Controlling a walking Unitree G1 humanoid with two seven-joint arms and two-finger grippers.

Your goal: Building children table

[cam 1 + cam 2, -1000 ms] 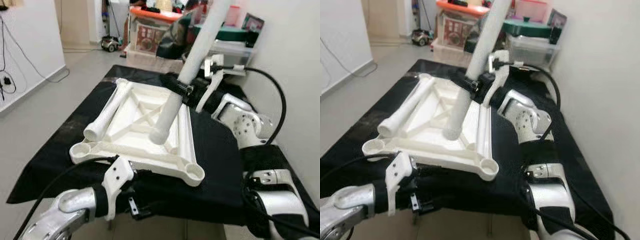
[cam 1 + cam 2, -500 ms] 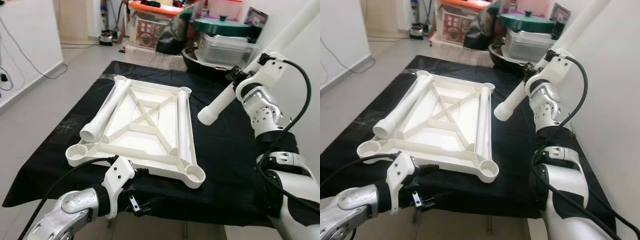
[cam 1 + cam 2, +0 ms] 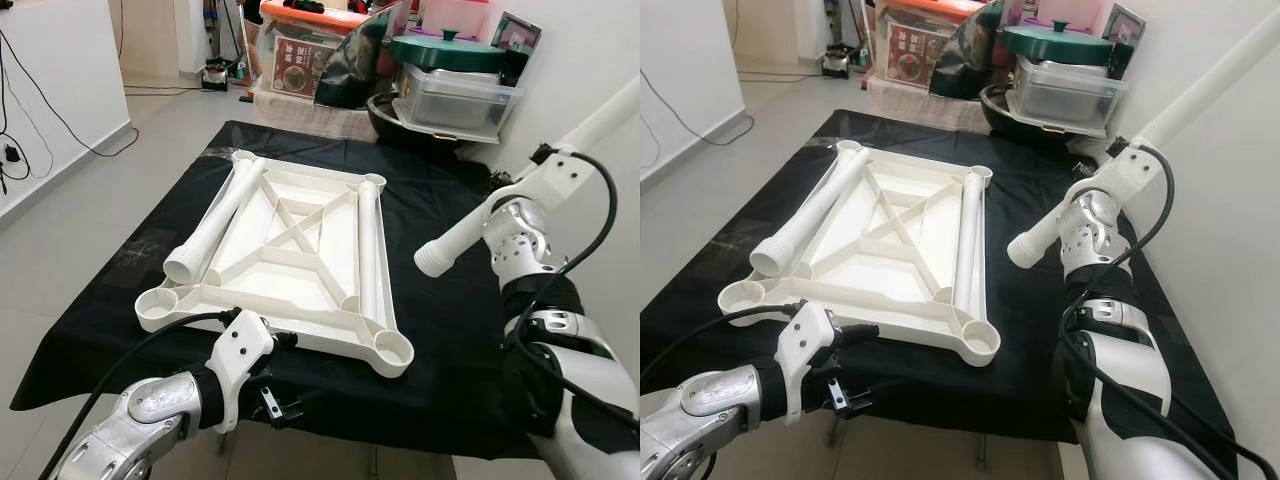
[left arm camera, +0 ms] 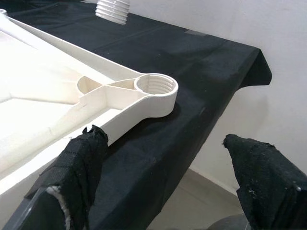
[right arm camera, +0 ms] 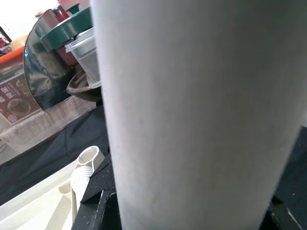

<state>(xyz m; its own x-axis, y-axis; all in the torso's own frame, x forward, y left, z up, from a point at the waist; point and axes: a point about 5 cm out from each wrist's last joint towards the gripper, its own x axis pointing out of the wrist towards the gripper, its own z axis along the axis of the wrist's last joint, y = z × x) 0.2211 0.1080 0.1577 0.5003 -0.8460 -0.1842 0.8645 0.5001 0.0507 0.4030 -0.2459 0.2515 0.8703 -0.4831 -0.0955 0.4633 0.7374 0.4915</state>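
An upside-down white table top (image 3: 285, 250) lies on the black-covered table (image 3: 450, 330). One white leg (image 3: 215, 215) rests along its left side and another leg (image 3: 367, 245) along its right side. My right gripper (image 3: 540, 165) is shut on a third leg (image 3: 470, 225), held tilted in the air over the table's right part. That leg's threaded end points down toward the cloth, and up close the leg (image 5: 192, 120) is a wide white tube. My left gripper (image 4: 168, 163) is open at the table's front edge, with a threaded corner socket (image 4: 156, 88) just ahead of its fingers (image 4: 81, 163).
Storage boxes, a clear bin (image 3: 455, 95) with a green lid and a dark bowl crowd the table's far end. A white wall runs close along the right. Open grey floor (image 3: 70, 210) lies to the left, with cables by the left wall.
My right arm has swung the held leg from above the table top out to the right side and lowered it. The left gripper has stayed at the front edge.
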